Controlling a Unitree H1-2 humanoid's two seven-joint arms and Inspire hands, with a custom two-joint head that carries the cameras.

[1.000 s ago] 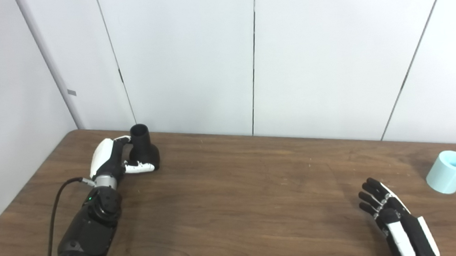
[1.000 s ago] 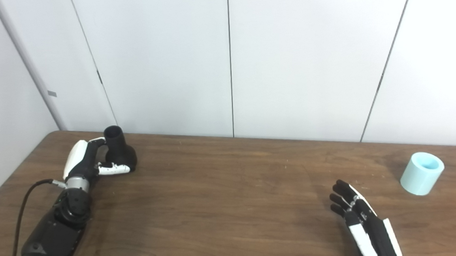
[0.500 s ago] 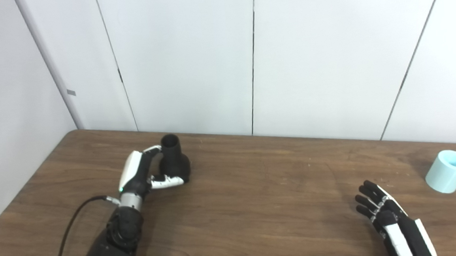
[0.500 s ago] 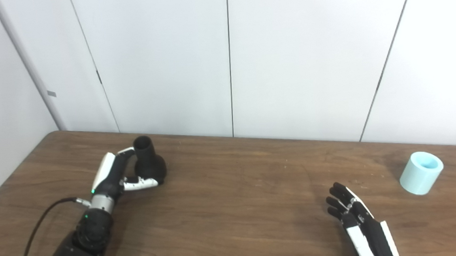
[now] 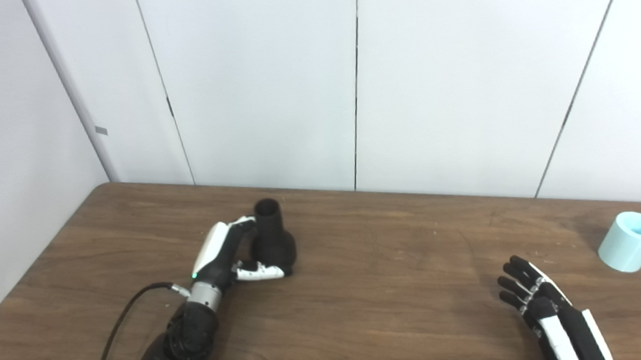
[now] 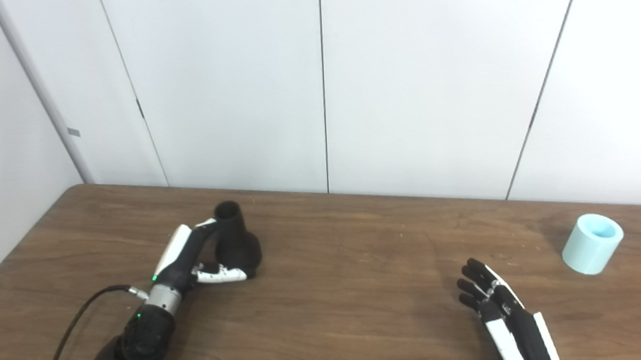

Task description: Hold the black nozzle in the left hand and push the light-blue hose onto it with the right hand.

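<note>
The left hand (image 5: 226,257) clasps the upright black plastic flared nozzle (image 5: 272,245) on the brown wooden table (image 5: 372,299), while the right hand (image 5: 551,316), fingers spread and empty, must next reach the short light-blue cylindrical hose piece (image 5: 631,248) standing well apart at the table's right.

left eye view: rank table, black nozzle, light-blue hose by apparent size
1. Table: by far the largest, it spans the picture.
2. and 3. Black nozzle, held in the left hand, and light-blue hose: too alike to rank. The nozzle looks taller, the hose piece wider, and they sit at different places on the table.
</note>
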